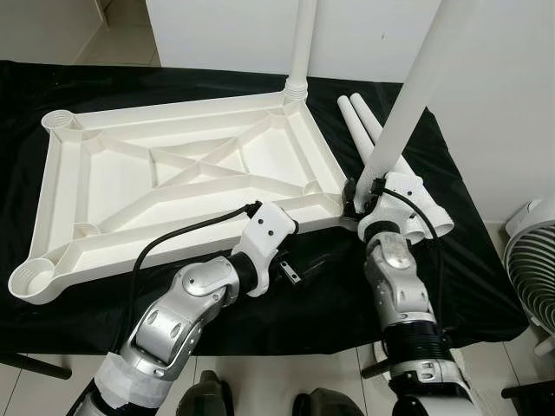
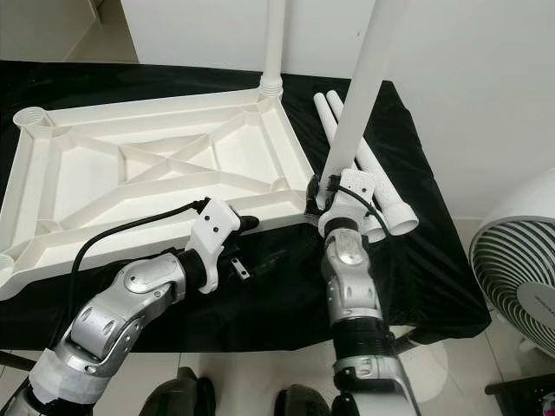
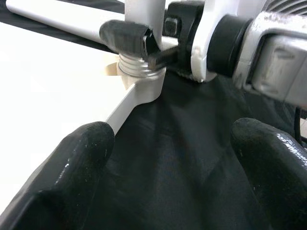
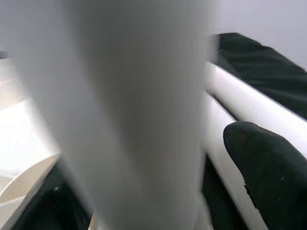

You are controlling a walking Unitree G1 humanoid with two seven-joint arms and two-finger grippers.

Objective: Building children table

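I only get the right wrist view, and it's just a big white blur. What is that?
Observer: A table leg, upright, between the right hand's open fingers at the near right corner of the upturned tabletop.
Operator: Are any legs fitted yet?
Observer: A second leg stands in the far right corner.
Operator: And the other hand?
Observer: The left hand is open, over the black cloth beside that near corner.
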